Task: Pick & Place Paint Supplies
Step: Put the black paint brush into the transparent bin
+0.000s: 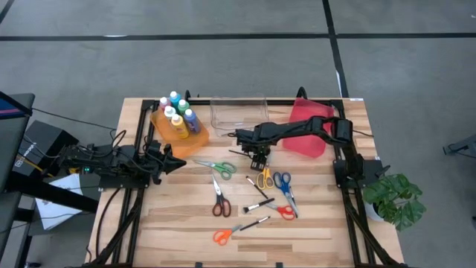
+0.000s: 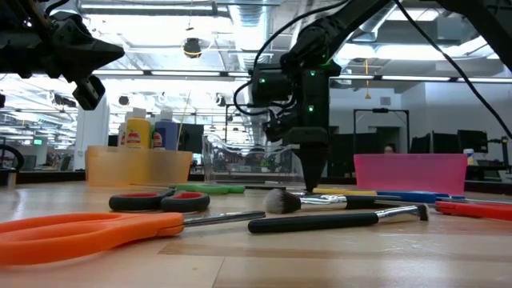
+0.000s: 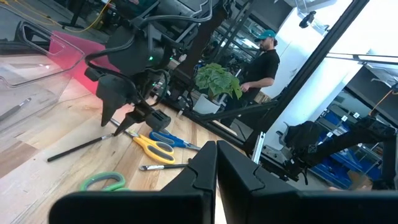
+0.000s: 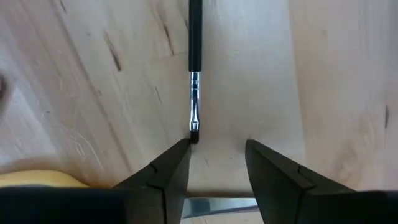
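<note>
A thin dark paintbrush (image 4: 195, 56) lies flat on the wooden table (image 1: 178, 216), just left of the yellow scissors (image 1: 264, 179). My right gripper (image 4: 216, 155) points straight down over the brush's bristle end, low above the table, and is open. The brush lies beside one fingertip, not between the two. The same gripper shows in the high view (image 1: 258, 159) and the low view (image 2: 310, 186). My left gripper (image 1: 175, 165) waits at the table's left side, level and shut. Several paint bottles (image 1: 177, 113) stand in the orange bin (image 1: 195, 140). My right gripper has one fingertip (image 4: 179, 154) right at the brush's bristle tip (image 4: 194, 135), coming from above. Whether it touches the brush, I cannot tell. The brush lies flat on the table and runs away from the fingers.
Green (image 1: 217, 167), blue (image 1: 282, 182), dark red (image 1: 220, 202), orange (image 1: 225, 235) and red (image 1: 285, 213) scissors and three more brushes (image 1: 258, 204) (image 1: 253, 223) are scattered over the middle of the table. A clear bin (image 1: 238, 112) and a red bin (image 1: 309, 126) stand at the back.
</note>
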Robot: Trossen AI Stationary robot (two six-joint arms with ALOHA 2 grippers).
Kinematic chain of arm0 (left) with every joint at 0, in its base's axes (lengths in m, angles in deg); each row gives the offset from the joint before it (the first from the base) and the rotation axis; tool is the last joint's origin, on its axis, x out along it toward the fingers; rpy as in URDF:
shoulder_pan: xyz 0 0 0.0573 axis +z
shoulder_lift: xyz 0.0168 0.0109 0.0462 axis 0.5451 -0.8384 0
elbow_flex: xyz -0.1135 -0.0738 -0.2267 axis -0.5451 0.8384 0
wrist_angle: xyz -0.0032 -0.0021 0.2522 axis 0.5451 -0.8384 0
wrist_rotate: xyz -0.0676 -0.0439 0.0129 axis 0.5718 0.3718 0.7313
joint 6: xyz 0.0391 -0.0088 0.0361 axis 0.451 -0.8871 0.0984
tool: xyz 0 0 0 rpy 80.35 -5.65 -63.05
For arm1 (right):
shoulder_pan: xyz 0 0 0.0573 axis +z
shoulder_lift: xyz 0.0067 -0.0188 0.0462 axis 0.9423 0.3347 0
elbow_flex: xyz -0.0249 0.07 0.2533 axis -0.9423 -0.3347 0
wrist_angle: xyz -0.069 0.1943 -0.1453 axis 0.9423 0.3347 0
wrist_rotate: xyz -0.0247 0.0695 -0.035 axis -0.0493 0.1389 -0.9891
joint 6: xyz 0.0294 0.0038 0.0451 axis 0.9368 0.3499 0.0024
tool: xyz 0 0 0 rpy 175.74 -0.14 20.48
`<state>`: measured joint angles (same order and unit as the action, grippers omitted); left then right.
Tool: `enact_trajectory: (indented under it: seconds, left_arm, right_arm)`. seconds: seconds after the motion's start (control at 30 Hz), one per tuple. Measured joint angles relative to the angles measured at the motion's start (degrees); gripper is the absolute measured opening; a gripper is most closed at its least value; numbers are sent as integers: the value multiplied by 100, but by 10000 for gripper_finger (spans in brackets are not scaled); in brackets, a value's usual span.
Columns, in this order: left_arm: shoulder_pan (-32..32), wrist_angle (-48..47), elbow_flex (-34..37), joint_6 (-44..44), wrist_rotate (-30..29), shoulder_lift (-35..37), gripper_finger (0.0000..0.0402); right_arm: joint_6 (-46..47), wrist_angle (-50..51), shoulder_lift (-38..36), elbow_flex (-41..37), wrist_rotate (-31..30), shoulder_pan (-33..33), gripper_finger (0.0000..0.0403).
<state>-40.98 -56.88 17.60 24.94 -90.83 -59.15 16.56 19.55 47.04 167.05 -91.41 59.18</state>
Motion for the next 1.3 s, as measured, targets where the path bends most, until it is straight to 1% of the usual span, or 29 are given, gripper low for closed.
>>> enact_trajectory:
  seconds: [0.17, 0.27, 0.37, 0.47, 0.53, 0.73, 0.9, 0.97, 1.1, 1.23, 1.3]
  left_arm:
    - [0, 0, 0, -2, -2, 0, 6]
    - [0, 0, 0, 0, -1, 0, 5]
    - [-2, 0, 0, 0, -2, 0, 6]
    - [0, 0, 0, -2, -2, 0, 5]
    - [0, 0, 0, -2, -1, 0, 5]
    - [0, 0, 0, 0, -2, 0, 6]
    - [0, 0, 0, -1, -1, 0, 6]
    - [-1, 0, 0, 0, -2, 0, 6]
    - [0, 0, 0, -2, 0, 0, 5]
    - [0, 0, 0, -1, -1, 0, 6]
    - [-2, 0, 0, 0, 0, 0, 6]
  right_arm:
    - [-144, -41, 5, -4, 96, 13, 145]
    - [-279, -62, 9, -4, 83, 37, 125]
    - [-249, -76, 11, 0, 110, 37, 82]
    - [-230, -116, 12, 0, 214, 36, 26]
    - [-203, -121, 15, 0, 273, 31, 8]
    - [71, -109, 15, 2, 275, 58, 2]
    - [136, 74, -31, 219, 308, 68, 1]
    - [185, 1, -70, 303, 435, 55, 1]
    - [389, 22, -408, 428, 587, 47, 1]
    - [661, 71, -700, 442, 590, 31, 0]
    - [760, 84, -943, 443, 714, 43, 0]
